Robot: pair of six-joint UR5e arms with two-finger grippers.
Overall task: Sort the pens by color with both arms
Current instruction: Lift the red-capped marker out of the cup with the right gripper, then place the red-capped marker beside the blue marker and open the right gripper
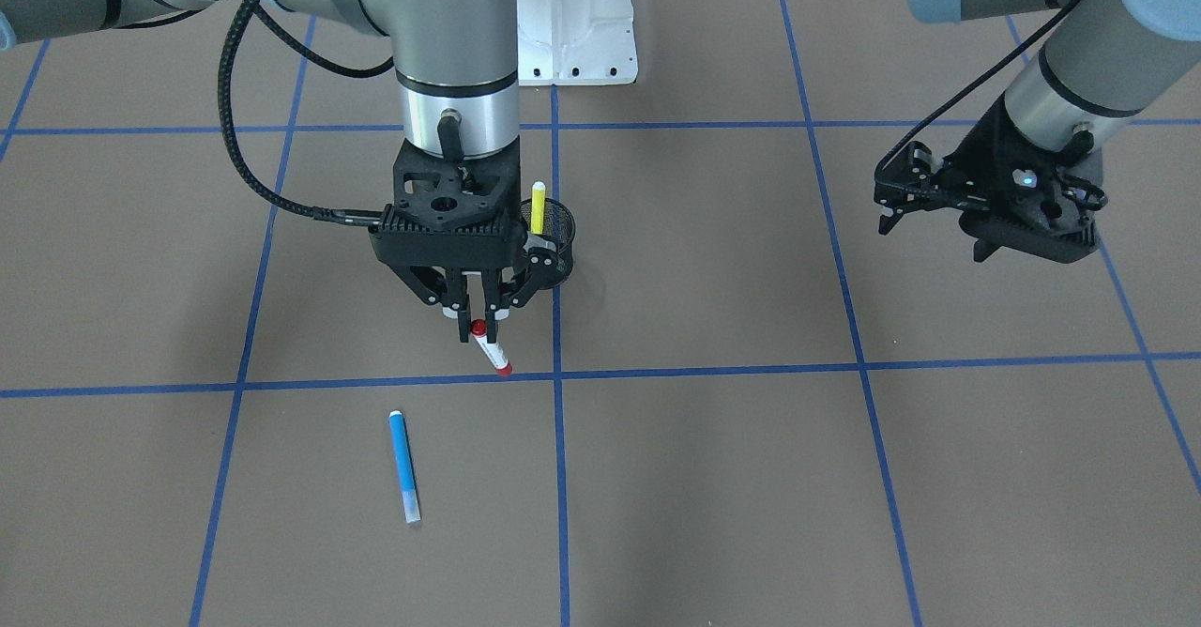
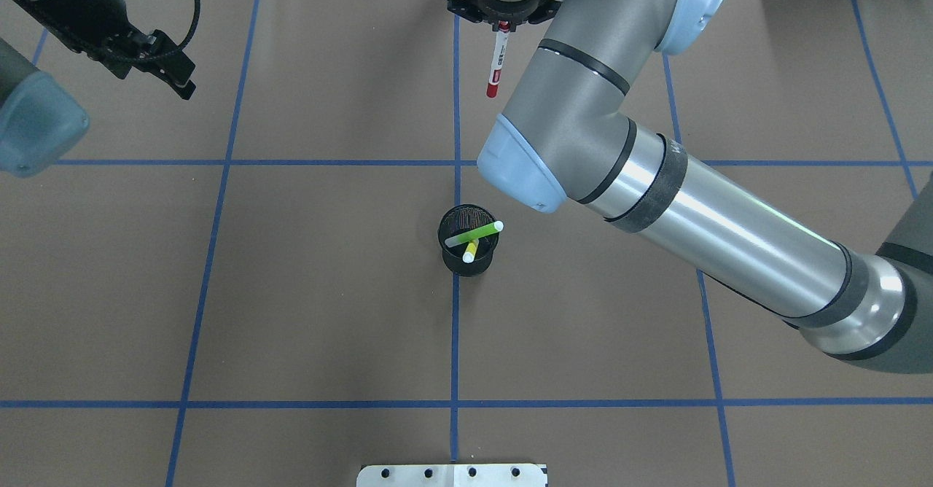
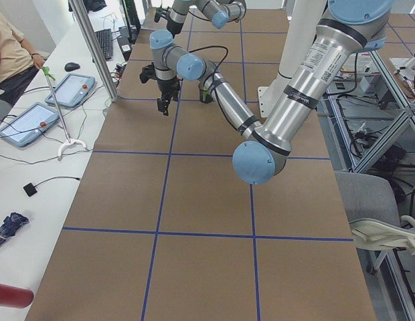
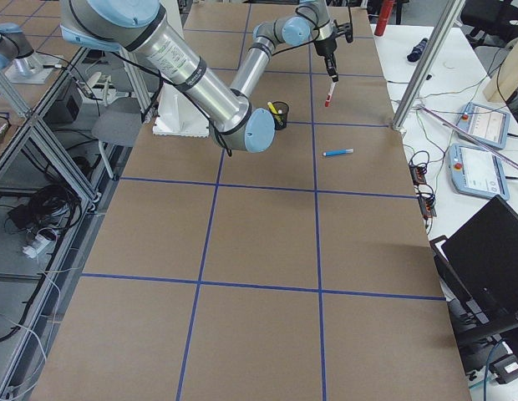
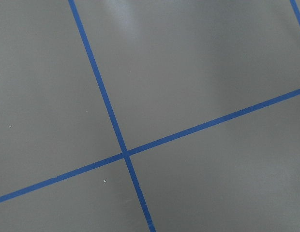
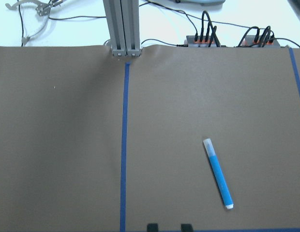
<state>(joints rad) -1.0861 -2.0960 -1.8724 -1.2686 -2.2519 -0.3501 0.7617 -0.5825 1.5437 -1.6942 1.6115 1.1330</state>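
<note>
**Status.** The right gripper [image 1: 478, 327] is pinching the white marker with red cap and red tail [image 1: 491, 350] by its upper end. The marker hangs clear of the brown paper-covered table with blue tape grid [image 1: 751, 477], its lower end tilted away from vertical. The left gripper [image 1: 931, 240] hovers empty and looks spread, though I cannot confirm this from its own wrist camera.

**Layout (overhead view).** I take the black mesh pen cup [image 2: 466, 267] as the dial centre.
- The held marker is at 12 o'clock.
- The left gripper is at 10 o'clock, well apart.
- The cup holds a green pen [image 2: 475, 233] and a yellow pen [image 2: 470, 251].

In the front-facing view, the blue pen with white ends [image 1: 404, 467] lies flat at 7 o'clock from the right gripper.

**Hazards, as I judge them.**
1. An end grip gives little leverage. A fast transfer could swing the marker or let it slip out.
2. A tilted tip may catch the cup rim or the pens leaning inside it. The cup looks light and could tip.
3. The right forearm passes beside the cup, so a low sweep could strike the pens sticking out.
4. I see no second container, so the correct destination for red is unclear.
</note>
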